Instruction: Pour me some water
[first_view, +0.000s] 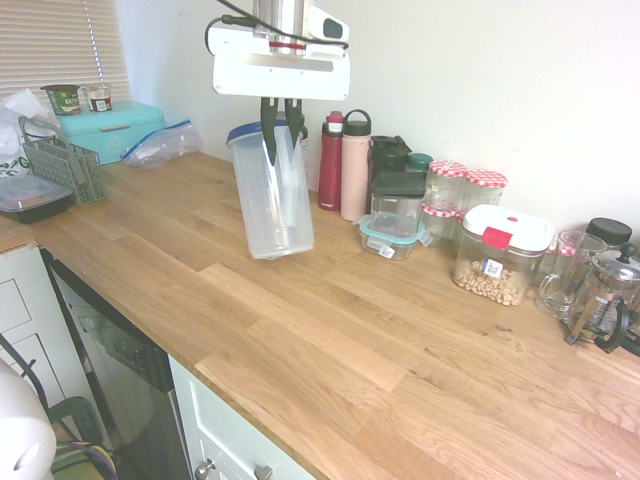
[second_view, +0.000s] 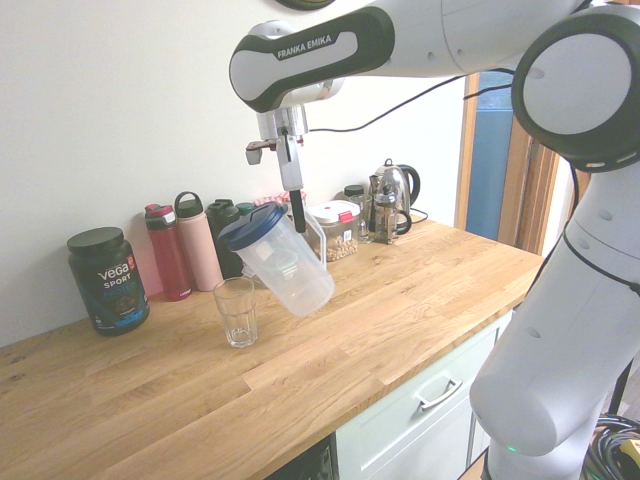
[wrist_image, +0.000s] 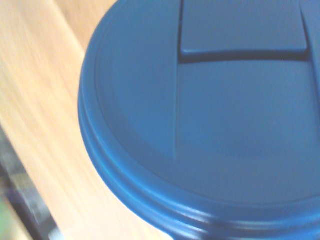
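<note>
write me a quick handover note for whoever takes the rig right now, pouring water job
Gripper: shut on the pitcher at its side handle, holding it off the counter.
Pitcher: tilted, dark blue lid still on, the lid end leaning toward the drinking glass. Any water in it is too faint to make out.
Glass: upright on the counter, beside and just below the lid end; it looks empty.
Done: pitcher picked up, brought over to the glass, tilt begun.
Left: tilt further until water runs into the glass, then set the pitcher back upright on the counter and release.
</note>
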